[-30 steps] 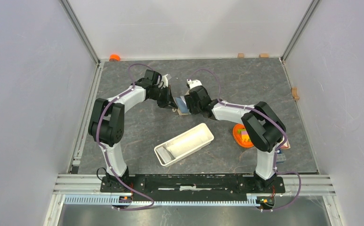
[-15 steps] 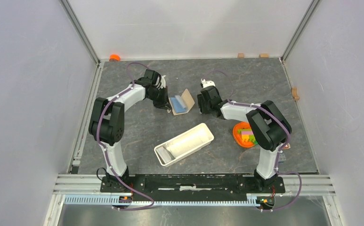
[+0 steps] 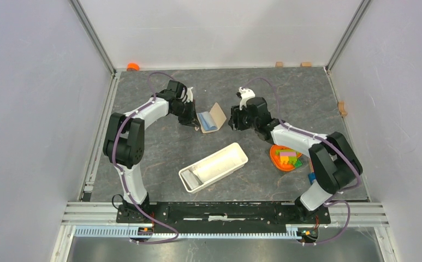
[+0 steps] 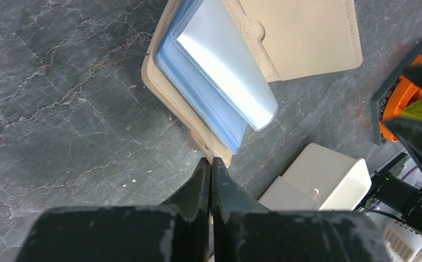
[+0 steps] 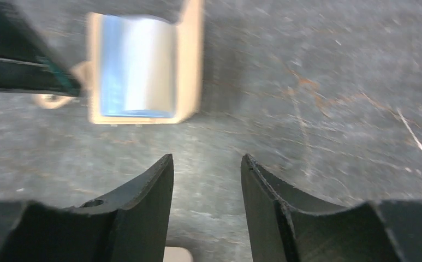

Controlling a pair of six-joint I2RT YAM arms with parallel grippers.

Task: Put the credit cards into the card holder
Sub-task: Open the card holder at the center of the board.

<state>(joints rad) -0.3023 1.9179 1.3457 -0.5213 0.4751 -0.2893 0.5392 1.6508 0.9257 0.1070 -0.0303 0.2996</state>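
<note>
Operator: Surface and room first.

Inspector: Grey veined bench [image 3: 159,142], boxed in by pale walls [image 3: 34,109] at left, right and far side. Orange cap [image 3: 133,66] in the far left corner. Small wooden blocks [image 3: 279,64] along the far edge.

Operator: Location of the card holder?

Inspector: Card holder [image 3: 211,117] toward the far middle of the bench, lying open: beige cover, blue sleeves [image 4: 225,71] lifting off it. White tray [image 3: 240,154] nearer the arm bases, set diagonally, well apart from the holder. Orange bowl [image 3: 277,158] of coloured blocks just right of the tray.

Operator: Hand states?

Inspector: Left hand [image 3: 193,121] closed, tips pressed together and touching the holder's left corner. Pinch on the cover edge: cannot tell. Right hand [image 3: 235,121] open, nothing between its fingers, near the holder's right side but apart from it.

Operator: Differences between views?

Inspector: Top view only: both arms, walls, full outline of the tray, pale flat item at its near end. Left wrist view only: separate sleeve leaves, closed fingertips [image 4: 197,185] meeting the cover corner, one end of the tray beyond. Right wrist view, blurred: bare bench between spread fingers [image 5: 148,196], holder ahead, dark finger of the other hand at its left edge. Credit cards: not made out in any view.
</note>
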